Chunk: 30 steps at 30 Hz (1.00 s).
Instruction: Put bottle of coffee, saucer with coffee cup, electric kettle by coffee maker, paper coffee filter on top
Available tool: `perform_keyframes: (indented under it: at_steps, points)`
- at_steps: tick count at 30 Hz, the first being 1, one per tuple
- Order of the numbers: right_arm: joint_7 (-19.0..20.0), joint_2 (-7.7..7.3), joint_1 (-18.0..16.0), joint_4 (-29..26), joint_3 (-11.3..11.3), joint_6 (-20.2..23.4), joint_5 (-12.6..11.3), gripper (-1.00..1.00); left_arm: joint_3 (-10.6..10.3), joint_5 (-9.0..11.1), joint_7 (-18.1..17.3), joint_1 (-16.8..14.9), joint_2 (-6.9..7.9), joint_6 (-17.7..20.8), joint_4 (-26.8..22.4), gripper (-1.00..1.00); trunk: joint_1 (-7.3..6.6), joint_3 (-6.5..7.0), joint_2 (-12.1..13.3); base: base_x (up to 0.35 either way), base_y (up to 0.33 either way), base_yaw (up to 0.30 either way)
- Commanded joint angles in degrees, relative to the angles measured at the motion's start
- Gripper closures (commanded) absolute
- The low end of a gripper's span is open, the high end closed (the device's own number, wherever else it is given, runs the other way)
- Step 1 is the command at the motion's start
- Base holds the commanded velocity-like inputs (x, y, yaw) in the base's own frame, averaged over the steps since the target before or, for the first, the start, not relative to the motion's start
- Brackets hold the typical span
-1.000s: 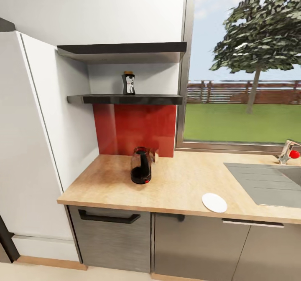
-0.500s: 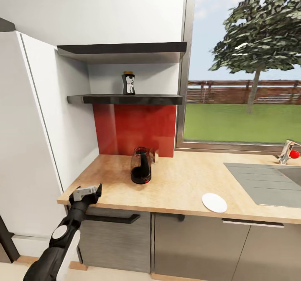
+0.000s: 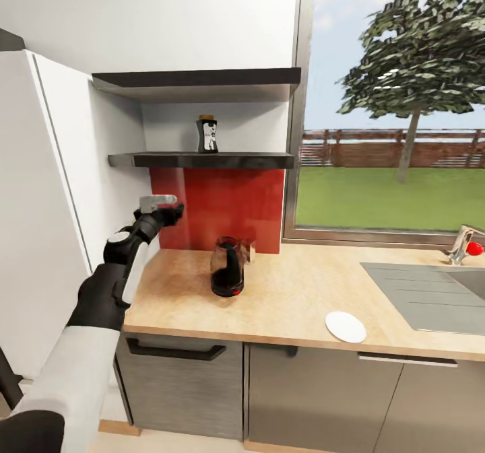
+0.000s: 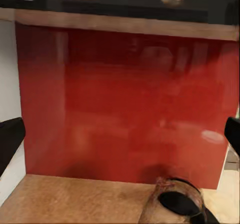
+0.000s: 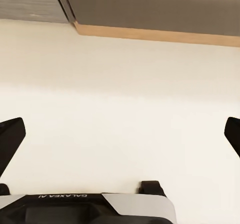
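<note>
The left gripper [image 3: 162, 205] hung wide open and empty below the shelf [image 3: 202, 160], likely bound for the bottle [image 3: 207, 134] standing there, kettle [image 3: 227, 275] on the worktop [image 3: 296, 305].

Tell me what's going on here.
The robot's left arm is raised over the countertop, its open left tool empty in front of the red backsplash, below the shelf where the coffee bottle stands. The kettle and the saucer sit untouched on the countertop. The right tool is open, pointing at the floor.
</note>
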Motion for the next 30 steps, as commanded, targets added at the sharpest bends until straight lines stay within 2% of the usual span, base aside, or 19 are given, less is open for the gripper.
perform_keyframes:
  at_steps: [1, 3, 4, 7, 8, 10, 12, 13, 16, 21, 25, 30]
  points:
    - [-0.2, 0.02, 0.0, 0.0, 0.5, -0.2, -0.5, -1.0, -0.6, 0.5, 0.3, -3.1, -0.22, 1.7, 1.1, -1.0, 0.02, -0.04, 0.0, 0.0, 0.0, 0.0]
    - [-0.2, 0.02, 0.1, 0.0, 0.5, -0.2, -0.5, -1.0, -1.4, 0.4, 1.7, -12.5, -1.67, 3.6, 7.5, -1.0, 0.02, -0.04, 0.0, 0.0, 0.0, 0.0]
    - [-0.2, 0.02, 0.1, 0.0, 0.5, -0.2, -0.5, -1.0, -1.7, 0.4, 5.5, -24.3, -3.83, 4.0, 20.6, -1.0, 0.02, -0.04, 0.0, 0.0, 0.0, 0.0]
    - [-0.2, 0.02, 0.2, 0.0, 0.5, -0.2, -0.5, -1.0, -1.7, 0.2, 6.9, -33.4, -4.89, 3.6, 32.6, -1.0, 0.02, -0.04, 0.0, 0.0, 0.0, 0.0]
    - [-0.2, 0.02, 0.2, 0.0, 0.5, -0.2, -0.5, -1.0, -1.7, 0.2, 7.0, -34.9, -5.02, 3.6, 34.5, -1.0, 0.02, -0.04, 0.0, 0.0, 0.0, 0.0]
    - [-0.2, -0.18, 0.2, 0.0, 0.5, -0.2, -0.5, -1.0, -1.7, 0.0, 7.7, -46.3, -5.85, 3.2, 48.2, -1.0, 0.02, -0.04, 0.0, 0.0, 0.0, 0.0]
    - [-0.2, -0.7, 0.2, -0.1, 0.4, -0.1, -0.6, -1.0, -1.7, 0.0, 9.0, -49.3, -6.15, 3.2, 50.3, -1.0, 0.02, -0.04, 0.0, 0.0, 0.0, 0.0]
    - [-0.2, -0.76, 0.2, -0.1, 0.4, 0.0, -0.6, -1.0, -1.7, 0.0, 9.6, -49.5, -6.21, 3.2, 50.5, -1.0, 0.02, -0.04, 0.0, 0.0, 0.0, 0.0]
    - [-0.2, -0.84, 0.2, -0.1, 0.4, 0.1, -0.7, -1.0, -1.8, 0.0, 12.0, -49.4, -6.07, 3.2, 50.1, -1.0, 0.02, -0.04, 0.0, 0.0, 0.0, 0.0]
    - [-0.2, -1.58, 0.4, 0.1, 0.4, 0.4, -0.7, -1.0, -2.1, 0.0, 13.2, -48.3, -5.72, 3.2, 45.9, -1.0, 0.02, -0.04, 0.0, 0.0, 0.0, 0.0]
    - [0.1, -2.16, 4.3, 0.1, 0.5, 2.9, -0.7, -1.0, -2.1, -0.1, 13.8, -47.7, -5.48, 3.2, 43.9, -1.0, 0.02, -0.04, 0.0, 0.0, 0.0, 0.0]
    - [0.2, -2.45, 6.6, 0.1, 0.5, 3.7, -0.5, -1.0, -2.1, -0.1, 13.9, -47.6, -5.47, 3.1, 43.6, -1.0, 0.02, -0.04, 0.0, 0.0, 0.0, 0.0]
